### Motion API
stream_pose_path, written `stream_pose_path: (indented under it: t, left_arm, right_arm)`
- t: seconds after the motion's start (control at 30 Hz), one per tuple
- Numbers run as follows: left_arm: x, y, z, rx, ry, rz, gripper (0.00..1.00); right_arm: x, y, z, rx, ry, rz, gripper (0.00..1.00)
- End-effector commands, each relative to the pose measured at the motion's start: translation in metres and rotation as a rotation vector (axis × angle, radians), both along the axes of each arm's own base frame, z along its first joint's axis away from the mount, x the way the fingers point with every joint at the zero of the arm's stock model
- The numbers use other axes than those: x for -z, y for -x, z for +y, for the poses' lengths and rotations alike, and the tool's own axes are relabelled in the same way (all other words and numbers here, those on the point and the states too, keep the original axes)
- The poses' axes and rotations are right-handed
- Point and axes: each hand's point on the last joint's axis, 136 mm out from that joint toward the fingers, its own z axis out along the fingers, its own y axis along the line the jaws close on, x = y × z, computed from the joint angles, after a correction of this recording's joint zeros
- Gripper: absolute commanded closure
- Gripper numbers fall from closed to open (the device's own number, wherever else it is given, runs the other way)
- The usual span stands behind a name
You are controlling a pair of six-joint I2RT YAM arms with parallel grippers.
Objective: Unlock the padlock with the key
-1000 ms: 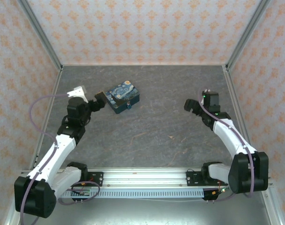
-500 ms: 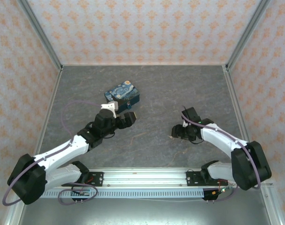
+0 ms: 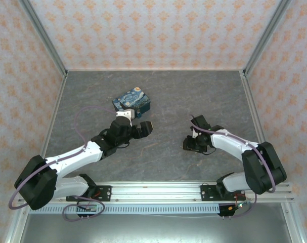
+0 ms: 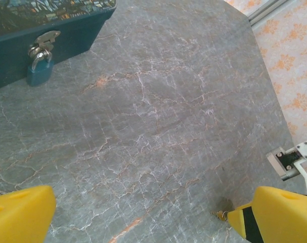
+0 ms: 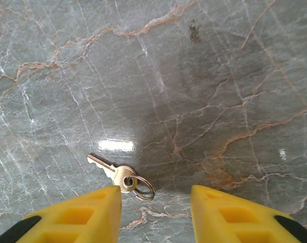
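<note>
Hovering the left gripper point(image 3: 144, 127) at 5 o'clock of the box point(image 3: 132, 103), near it but not touching, jaws spread wide and grasping nothing. Keeping, in the left wrist view, the two yellow fingers point(image 4: 19, 215) far apart at 7 and 5 o'clock over bare table point(image 4: 158, 116). Showing the padlock point(image 4: 39, 72) at 10 o'clock of that view, hanging by its thin shackle from the silvery hasp point(image 4: 46, 39) on the box's dark teal front wall, shackle looking closed; not telling whether the body is touching the table. Holding the right gripper point(image 3: 189, 144) low over the table at about 4 o'clock of the box, well apart from it, likewise released and carrying nothing. Finding the key point(image 5: 113, 171) in the right wrist view lying flat on the table, just off the tip of the finger at 7 o'clock, blade pointing to 10 o'clock, head at the 4 o'clock end. Trailing from the head, the ring point(image 5: 143, 188) lying at the edge of the gap between the two fingers. Sitting very close, fingertip and key head; not telling whether they are touching
</note>
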Motion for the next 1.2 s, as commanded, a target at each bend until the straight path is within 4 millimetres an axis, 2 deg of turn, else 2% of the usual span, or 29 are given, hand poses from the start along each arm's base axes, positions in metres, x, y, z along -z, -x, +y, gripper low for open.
stream_pose_path:
  t: [0.0,0.37,0.73,1.17]
  left_arm:
    - [-0.012,-0.007,0.000,-0.025,-0.010,-0.032,0.00]
    - [-0.008,-0.005,0.004,-0.035,-0.025,-0.024,0.00]
    - [-0.007,-0.004,0.005,-0.036,-0.034,-0.021,0.00]
    - [-0.006,-0.004,0.008,-0.043,-0.046,-0.019,0.00]
  right_arm:
    - [-0.004,-0.002,0.006,-0.013,-0.016,0.008,0.61]
    - [-0.001,-0.002,0.015,-0.022,-0.051,0.028,0.70]
    - [-0.010,-0.006,0.018,-0.026,-0.052,0.001,0.71]
    - [0.003,-0.005,0.017,-0.015,-0.032,0.036,0.73]
